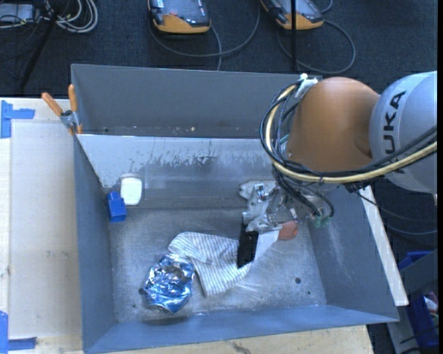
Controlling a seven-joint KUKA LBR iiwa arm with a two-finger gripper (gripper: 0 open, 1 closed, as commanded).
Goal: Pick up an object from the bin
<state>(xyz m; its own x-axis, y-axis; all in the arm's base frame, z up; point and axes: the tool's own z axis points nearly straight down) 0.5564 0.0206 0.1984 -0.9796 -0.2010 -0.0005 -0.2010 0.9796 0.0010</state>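
Note:
My gripper [245, 255] hangs low over the middle right of the bin, its dark tip down at the right end of a white striped cloth [207, 260]. The cloth lies crumpled on the bin floor and stretches from the gripper leftwards. A small reddish-brown thing [288, 231] lies just right of the gripper, partly hidden under it. Whether the gripper touches the cloth I cannot tell.
A crumpled blue and silver foil bag [168, 285] lies at the cloth's lower left, near the front wall. A small blue block [117, 206] and a white piece [131, 190] sit at the far left by the sloping wall. The arm's orange cover and cables hang over the bin's right back.

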